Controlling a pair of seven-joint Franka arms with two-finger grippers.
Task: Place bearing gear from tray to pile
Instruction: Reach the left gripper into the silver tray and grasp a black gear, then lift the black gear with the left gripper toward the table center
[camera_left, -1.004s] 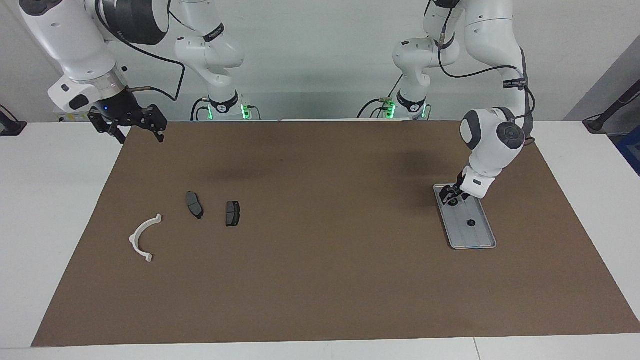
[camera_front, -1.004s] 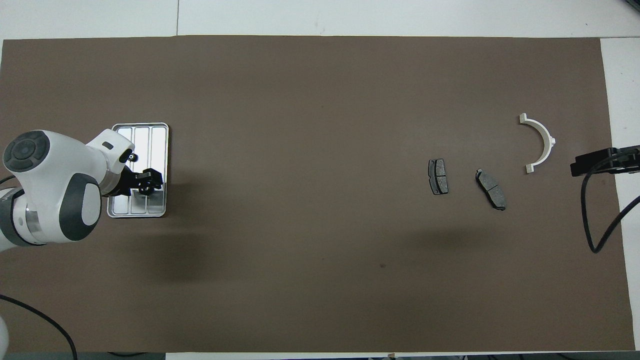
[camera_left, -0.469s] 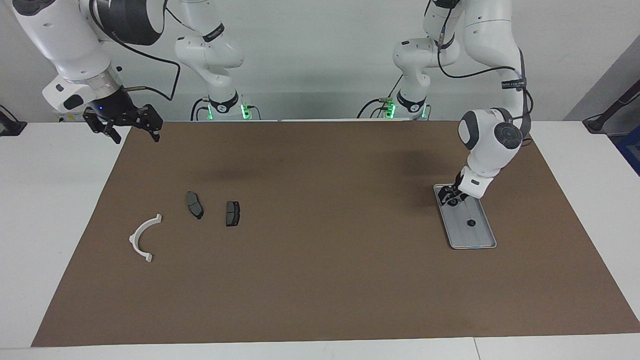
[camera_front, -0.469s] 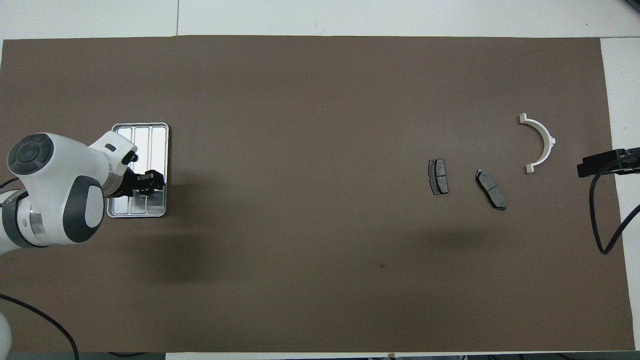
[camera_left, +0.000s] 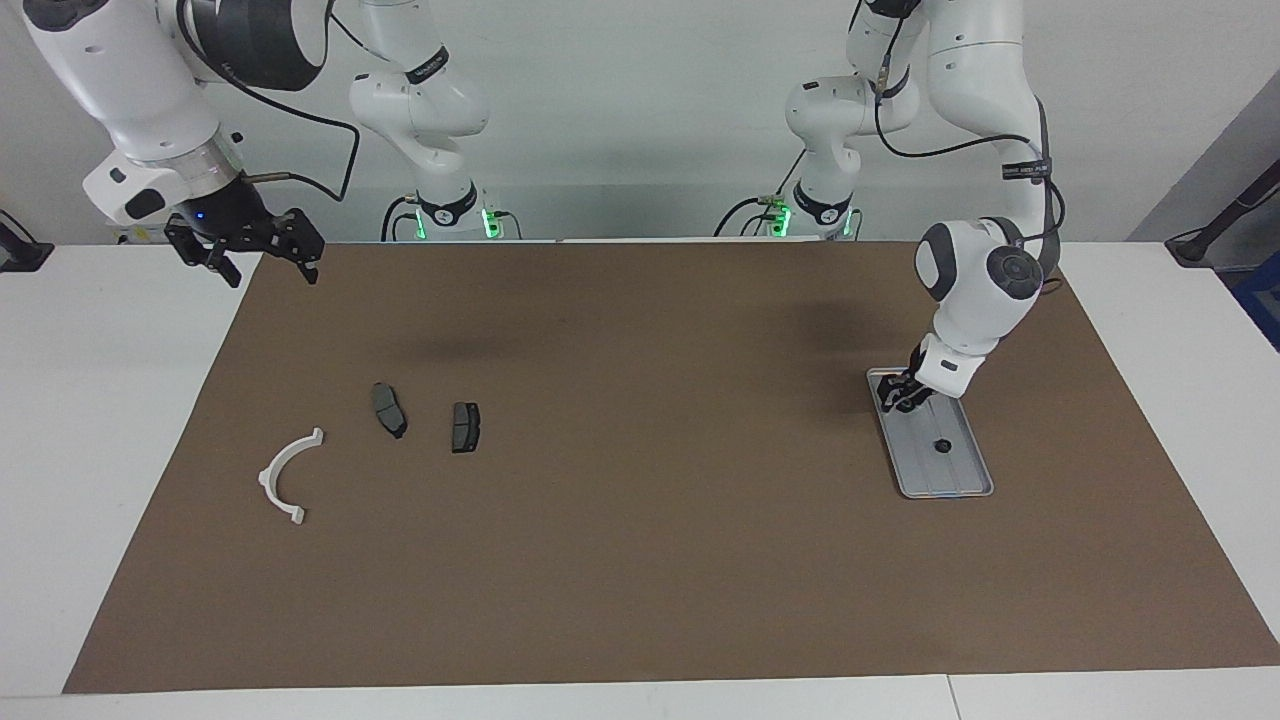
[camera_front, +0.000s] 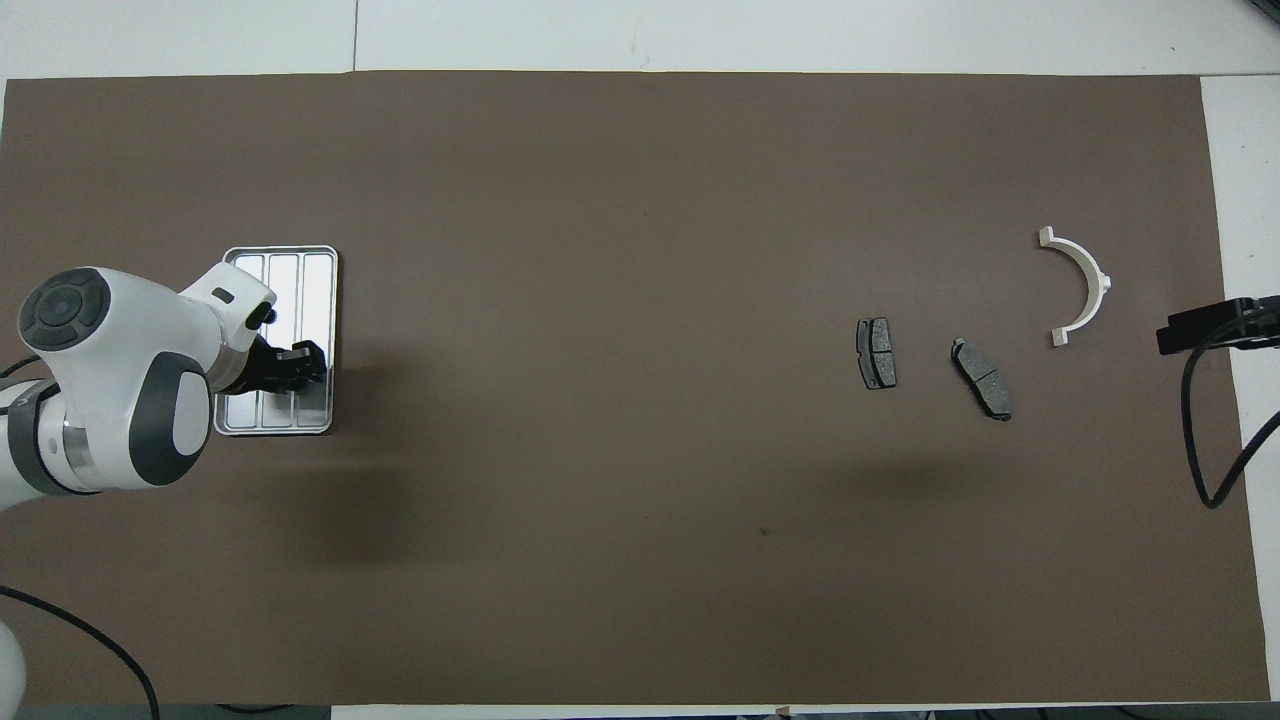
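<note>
Silver-grey metal, the tray (camera_left: 945, 470) lies flat on the brown mat (camera_left: 650, 560) toward the left arm's end of the table (camera_left: 110, 420), its ribbed floor shining bright in the overhead view. The left end effector (camera_left: 903, 394) is down inside the tray at the end nearer the robots; the facing view shows its dark tips at the tray floor, but whether they have clenched on a gear there cannot be told, and from overhead (camera_front: 297, 362) the arm's white wrist covers much of that end. One small black gear (camera_left: 941, 445) sits free on the tray floor, farther from the robots than the end effector; the facing view shows it whole, while overhead only a dark speck (camera_front: 268, 314) peeks out beside the wrist. The pile lies well apart, toward the right arm's end: two dark brake pads (camera_left: 389, 409) (camera_left: 465, 426) side by side and a white half-ring bracket (camera_left: 288, 478) a little farther from the robots, none of them touching. The right end effector (camera_left: 268, 264) waits in the air near the middle of the mat's edge at the right arm's end, fingers spread and released, holding nothing; overhead it shows only as a black block (camera_front: 1215, 324) at the frame's edge with its cable (camera_front: 1195, 440) looping down.
</note>
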